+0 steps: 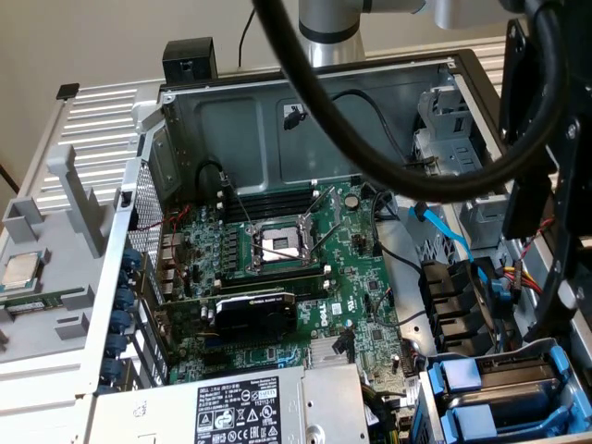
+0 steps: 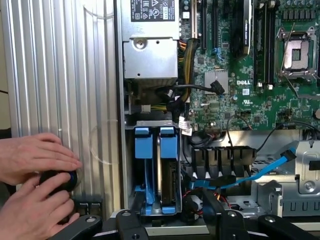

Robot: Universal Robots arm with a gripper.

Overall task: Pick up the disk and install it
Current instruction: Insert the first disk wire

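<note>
**Clerk:** Item one, the gripper?

**Checker:** Gripper (image 2: 172, 207), wrist view. Black fingers (image 2: 131, 220) are spread apart with nothing clamped between them. They hang at the end of the drive cage (image 2: 155, 123).

**Clerk:** Item two, the disk?

**Checker:** Disk (image 2: 170, 170) is seated edge-on in the drive cage. Its blue carrier tab faces outward and the metal body shows along the slot. A second blue carrier (image 2: 143, 145) stands just beside it in the neighbouring slot. Cannot tell whether a finger touches either one.

**Clerk:** Same item from the exterior view?

**Checker:** Disk (image 1: 460, 377) is at the exterior view's lower right, in the slot nearer the motherboard (image 1: 365, 305). The second blue carrier (image 1: 474, 424) is beside it.

**Clerk:** What else does the exterior view list?

**Checker:**
- Robot arm (image 1: 324, 28) above the open case, with a thick black hose (image 1: 370, 157) looping across.
- Small processor chip (image 1: 23, 270) on the grey tray (image 1: 55, 222) at the exterior view's left.
- CPU socket (image 1: 282, 245), lever raised.
- Graphics card (image 1: 254, 314).

**Clerk:** And the wrist view?

**Checker:**
- A person's two hands, one hand (image 2: 35, 157) and the other hand (image 2: 27, 212). Only the lower one is closed round a black knob with a blue ring (image 2: 67, 179), on the ribbed silver panel (image 2: 60, 75) beside the case.
- Power-supply box (image 2: 150, 55), just beside the drive cage.
</note>
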